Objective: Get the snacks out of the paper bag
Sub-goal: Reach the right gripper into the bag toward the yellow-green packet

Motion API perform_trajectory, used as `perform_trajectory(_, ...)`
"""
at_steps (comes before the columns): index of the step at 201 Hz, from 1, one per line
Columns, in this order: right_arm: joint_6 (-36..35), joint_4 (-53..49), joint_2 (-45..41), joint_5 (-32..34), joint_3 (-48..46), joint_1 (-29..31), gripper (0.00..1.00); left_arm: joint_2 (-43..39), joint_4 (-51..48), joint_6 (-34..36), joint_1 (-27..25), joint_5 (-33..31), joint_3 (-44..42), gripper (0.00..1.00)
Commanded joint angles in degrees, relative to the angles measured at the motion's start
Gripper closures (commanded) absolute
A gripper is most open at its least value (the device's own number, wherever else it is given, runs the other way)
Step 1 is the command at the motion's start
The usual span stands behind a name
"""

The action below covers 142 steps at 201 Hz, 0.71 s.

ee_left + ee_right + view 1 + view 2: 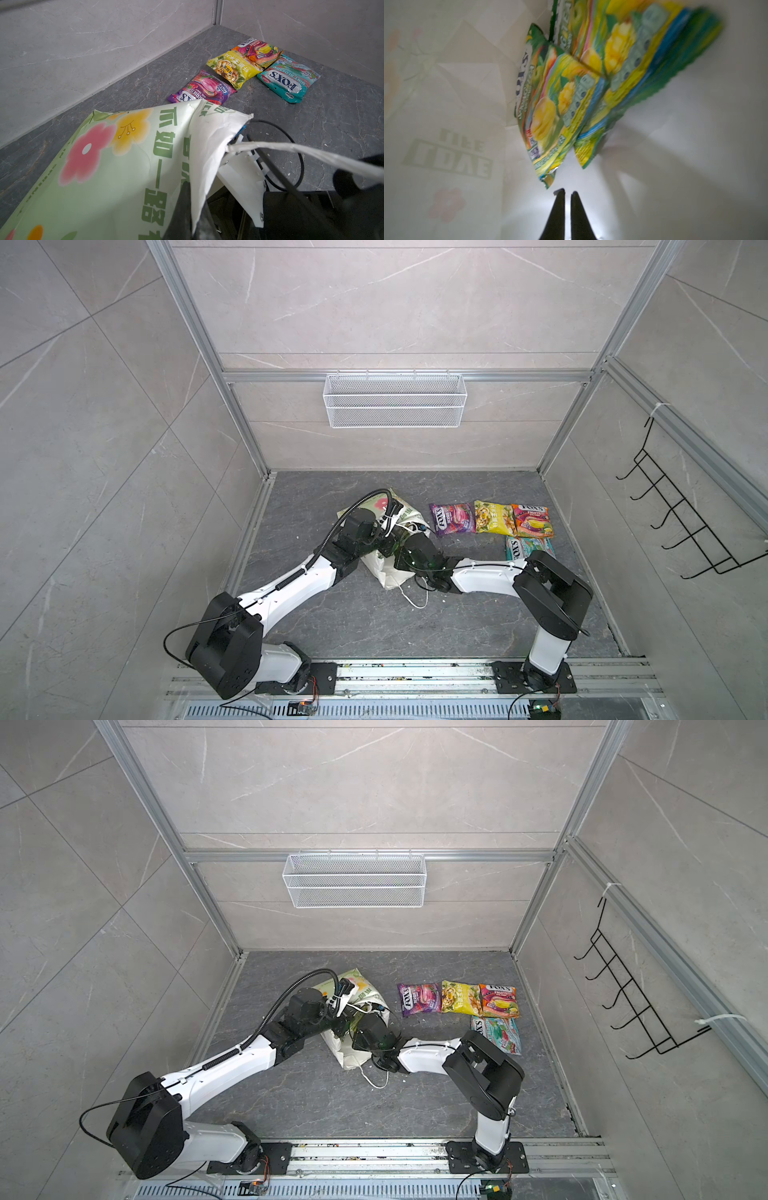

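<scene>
Two green-yellow packets are inside the paper bag (384,568). The nearer one (550,104) overlaps the farther one (633,52), and both lean against the plain white inner wall. My right claw (566,192) is inside the bag with them, just short of the nearer packet's lower corner. Its tips are parted by only a thin slit, with nothing between them.

The bag lies tipped over on the dark stone floor (415,626). My left claw (194,209) is pressed together on the paper at the bag's mouth. One white cord handle (301,151) stretches past that claw, and another (413,599) trails loose on the floor.

To the right of the bag, four snacks lie flat on the floor. The purple packet (452,519), yellow packet (493,516) and red-pink packet (531,520) form a row. The teal packet (496,1033) lies just in front of the red-pink one, and in a top view my right elbow covers part of it.

A white wire mesh basket (395,400) hangs on the back wall, and a black hook rack (681,522) on the right wall.
</scene>
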Motion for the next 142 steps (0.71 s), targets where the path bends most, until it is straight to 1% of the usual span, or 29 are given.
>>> perform_trajectory(1,3.68,2.11,2.86,-3.94,2.22,0.23,0.83,0.18,1.4,-1.18,-0.02,0.76,2.83,1.0)
perform_trajectory(15,5.15,2.15,4.56,-4.98,3.35,0.12,0.8,0.72,1.75,-1.1,-0.05,0.91,3.06,1.0)
perform_trajectory(26,6.8,1.67,5.56,-5.67,4.27,0.01,0.74,1.07,1.66,-1.1,0.0,1.12,3.44,1.0)
perform_trajectory(37,7.53,2.36,6.7,-6.84,5.28,0.05,0.71,1.17,1.42,-1.24,0.01,1.53,3.69,1.0)
perform_trajectory(62,8.69,1.33,8.56,-6.96,7.29,-0.03,0.63,1.46,1.67,-1.24,-0.05,2.08,3.49,1.0)
perform_trajectory(82,8.97,1.18,9.62,-6.91,8.2,-0.13,0.58,1.52,2.02,-1.71,-0.04,2.22,3.37,1.0)
perform_trajectory(85,10.41,1.24,9.78,-6.94,8.37,-0.13,0.57,1.52,2.02,-1.83,-0.01,2.37,3.36,1.0)
perform_trajectory(108,12.8,1.16,11.66,-7.07,10.04,-0.45,0.52,1.61,2.24,-1.87,-0.05,2.84,3.37,1.0)
perform_trajectory(131,14.74,2.27,13.49,-7.42,11.59,-1.11,0.51,1.53,2.37,-1.86,-0.04,2.65,3.4,1.0)
perform_trajectory(142,15.98,2.92,14.3,-7.49,12.24,-1.27,0.54,1.3,2.37,-2.03,-0.03,2.92,3.28,1.0)
